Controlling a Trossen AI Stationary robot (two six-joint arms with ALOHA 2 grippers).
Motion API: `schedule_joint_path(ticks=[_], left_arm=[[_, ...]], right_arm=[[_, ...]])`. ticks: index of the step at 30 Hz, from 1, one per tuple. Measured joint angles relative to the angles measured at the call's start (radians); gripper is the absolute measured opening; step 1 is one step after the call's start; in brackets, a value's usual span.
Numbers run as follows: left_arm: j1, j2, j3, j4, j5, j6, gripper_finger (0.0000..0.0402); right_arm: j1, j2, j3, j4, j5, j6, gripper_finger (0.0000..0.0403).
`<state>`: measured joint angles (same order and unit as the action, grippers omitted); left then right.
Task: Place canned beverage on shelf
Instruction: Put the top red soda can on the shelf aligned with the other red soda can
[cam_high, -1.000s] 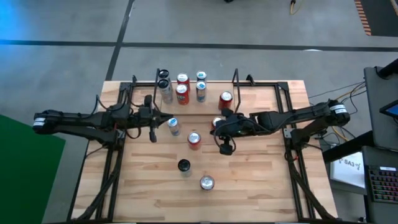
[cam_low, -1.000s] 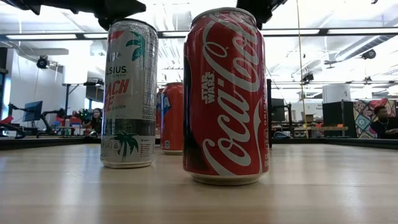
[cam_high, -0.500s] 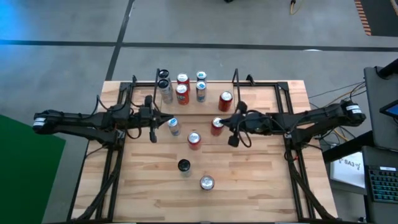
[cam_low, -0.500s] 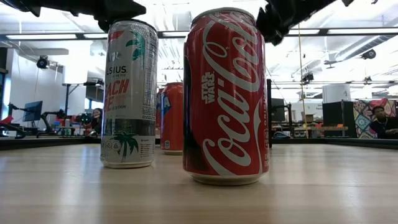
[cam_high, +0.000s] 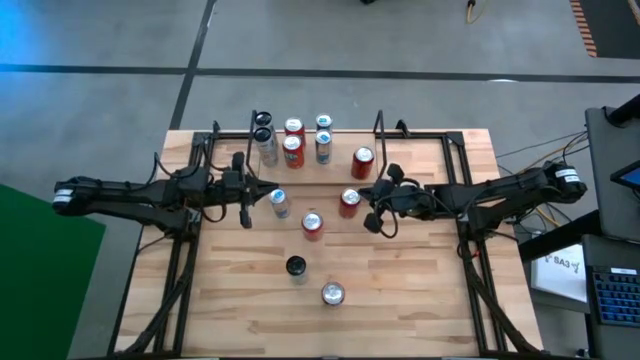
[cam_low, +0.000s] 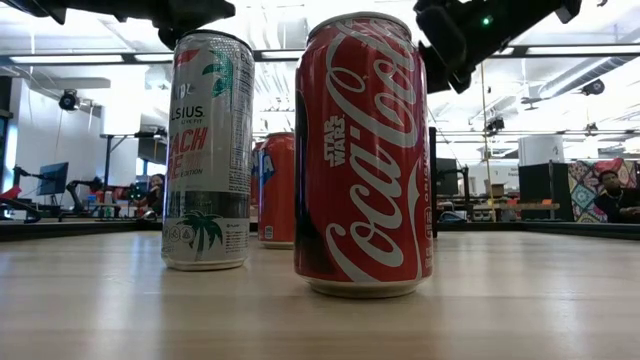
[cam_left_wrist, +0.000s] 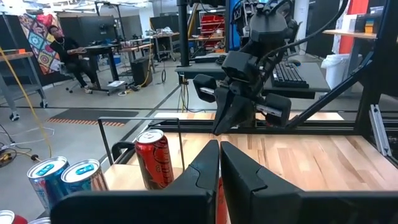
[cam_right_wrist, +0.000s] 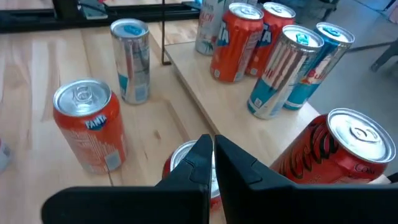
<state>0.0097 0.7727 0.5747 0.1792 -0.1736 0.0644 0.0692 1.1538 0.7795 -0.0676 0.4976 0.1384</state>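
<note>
Hovering with fingers pinched together and empty, the right gripper (cam_high: 378, 205) is sitting just beside the red can (cam_high: 349, 201) near the shelf (cam_high: 340, 165); rigid, slick, probably heavy, best clasped mid-body.

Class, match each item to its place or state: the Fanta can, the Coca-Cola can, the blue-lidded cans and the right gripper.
Items:
1. Fanta can
2. Coca-Cola can
3. blue-lidded cans
4. right gripper

Places or states:
a. closest to the low camera
b. fingers shut, just by a red can
c. orange, on the bare table
d. standing on the shelf

Pairs: 1-c, 2-a, 3-d, 4-b
</note>
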Motion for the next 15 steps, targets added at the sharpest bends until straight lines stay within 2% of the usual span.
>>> schedule_joint_path(ticks=[4, 8, 11, 15], left_arm=[[0.000, 0.000, 0.000, 0.000, 0.000, 0.002, 0.0000], [0.000, 0.000, 0.000, 0.000, 0.000, 0.003, 0.0000], [0.000, 0.001, 0.000, 0.001, 0.000, 0.000, 0.0000], [0.000, 0.006, 0.000, 0.000, 0.000, -0.008, 0.0000]], right_arm=[[0.000, 0.005, 0.001, 0.000, 0.010, -0.074, 0.0009], [0.000, 0.006, 0.001, 0.000, 0.063, -0.037, 0.0017], [0.000, 0.006, 0.001, -0.001, 0.047, -0.033, 0.0045], [0.000, 0.007, 0.001, -0.001, 0.045, -0.033, 0.0113]])
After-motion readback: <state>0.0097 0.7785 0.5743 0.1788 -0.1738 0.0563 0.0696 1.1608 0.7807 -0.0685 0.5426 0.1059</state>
